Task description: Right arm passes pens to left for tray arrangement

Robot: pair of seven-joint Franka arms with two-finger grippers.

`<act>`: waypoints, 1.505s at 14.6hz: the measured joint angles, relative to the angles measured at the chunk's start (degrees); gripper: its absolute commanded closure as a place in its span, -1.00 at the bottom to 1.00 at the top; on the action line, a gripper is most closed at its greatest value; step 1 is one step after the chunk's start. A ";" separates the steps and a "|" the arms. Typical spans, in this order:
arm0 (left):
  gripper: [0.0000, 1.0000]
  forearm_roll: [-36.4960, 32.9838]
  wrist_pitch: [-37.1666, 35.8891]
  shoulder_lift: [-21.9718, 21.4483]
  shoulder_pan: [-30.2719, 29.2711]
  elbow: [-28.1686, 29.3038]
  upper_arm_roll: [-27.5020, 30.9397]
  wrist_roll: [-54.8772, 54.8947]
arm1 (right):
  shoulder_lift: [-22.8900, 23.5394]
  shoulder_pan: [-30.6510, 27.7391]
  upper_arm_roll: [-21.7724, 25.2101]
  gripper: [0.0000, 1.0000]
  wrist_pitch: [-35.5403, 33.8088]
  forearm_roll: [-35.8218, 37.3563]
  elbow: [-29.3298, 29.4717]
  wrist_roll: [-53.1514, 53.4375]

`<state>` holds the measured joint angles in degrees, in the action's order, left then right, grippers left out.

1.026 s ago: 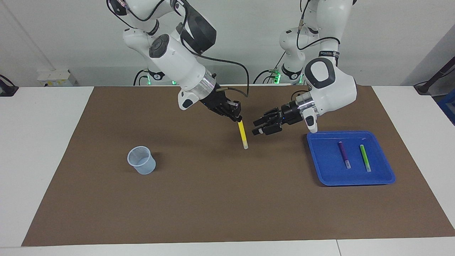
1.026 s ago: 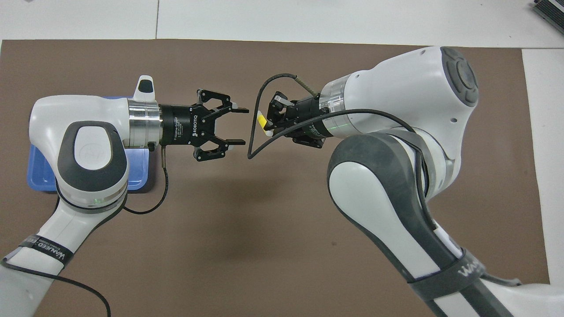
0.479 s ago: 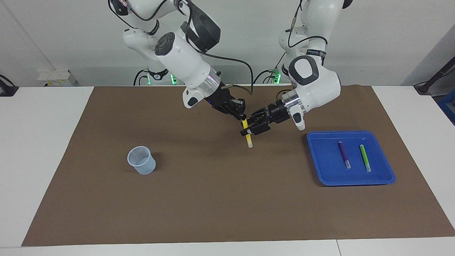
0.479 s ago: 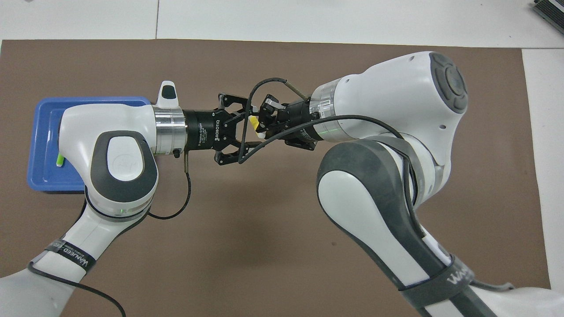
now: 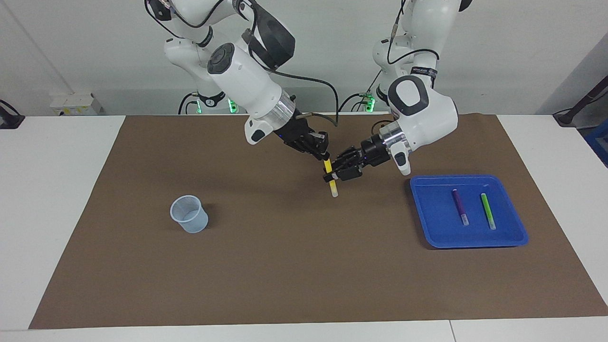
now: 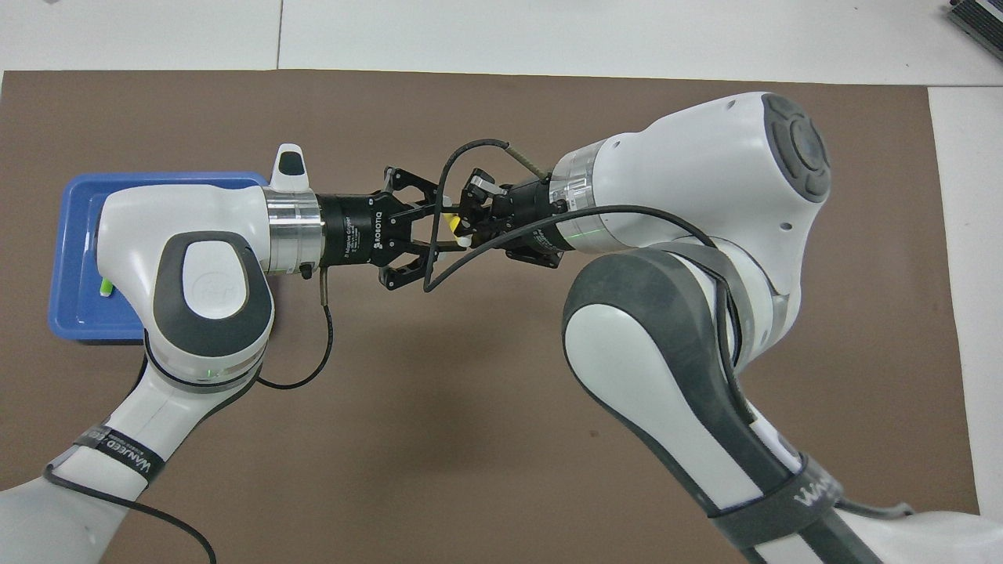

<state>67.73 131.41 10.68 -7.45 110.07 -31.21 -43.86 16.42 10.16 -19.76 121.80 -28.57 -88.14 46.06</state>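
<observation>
Both sets of fingers are at the yellow pen [image 5: 330, 178] right now: the right gripper [image 5: 324, 156] is pinched shut on its top end, and the left gripper [image 5: 332, 176] is still closing around the shaft lower down, so the pen hangs nearly upright in the air over the middle of the brown mat [image 5: 285, 266]. Classic mid-handover, nobody's let go yet.

Nearest the camera's edge of the table it's just bare mat. A bit closer to the robots, toward the left arm's end, sits the blue tray [image 5: 427, 228] with the purple pen [image 5: 460, 206] and the green pen [image 5: 488, 211] already lying in it, side by side and apart. Toward the right arm's end there's a small translucent cup [image 5: 189, 214], with no pens visible in it.

So I'd say two of three are done. What's left: the left gripper finishes closing, the right gripper lets go, and the left arm carries the yellow pen over to the tray.
</observation>
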 measured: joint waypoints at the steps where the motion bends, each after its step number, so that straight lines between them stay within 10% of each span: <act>1: 1.00 0.03 0.00 0.00 -0.01 0.07 0.00 0.02 | 0.00 -0.01 0.02 1.00 0.11 0.00 -0.02 0.00; 7: 1.00 0.04 -0.35 0.00 -0.23 0.15 -0.03 0.00 | 0.00 0.04 0.01 1.00 0.14 0.00 -0.08 0.00; 9: 1.00 0.05 -0.78 -0.17 -0.73 0.67 -0.06 0.03 | 0.24 0.32 -0.03 0.04 0.49 0.00 -0.16 0.00; 10: 1.00 0.01 -0.67 -0.55 -1.22 1.73 -0.04 0.68 | 0.48 0.48 -0.05 -0.01 0.70 0.00 -0.18 0.00; 12: 1.00 0.01 -0.65 -1.77 -3.25 5.63 0.27 4.54 | 0.48 -0.08 0.13 -0.90 0.74 0.00 0.01 0.00; 13: 1.00 -0.06 -0.62 -2.33 -4.02 7.36 0.31 5.73 | 0.48 -0.41 0.21 -1.00 0.74 0.00 0.22 0.00; 18: 1.00 -14.13 4.65 -4.63 -4.56 14.25 0.44 11.21 | 0.23 -1.49 0.28 -1.00 -0.15 4.86 0.69 -1.71; 22: 1.00 -42.99 5.05 -4.80 -10.20 14.58 0.58 17.71 | -0.91 -5.74 0.40 -1.00 -4.53 8.44 1.02 -13.27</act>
<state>24.74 136.46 5.88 -17.64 124.65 -30.62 -26.15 15.51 4.42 -19.35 117.27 -20.13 -87.12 32.79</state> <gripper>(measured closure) 0.828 0.000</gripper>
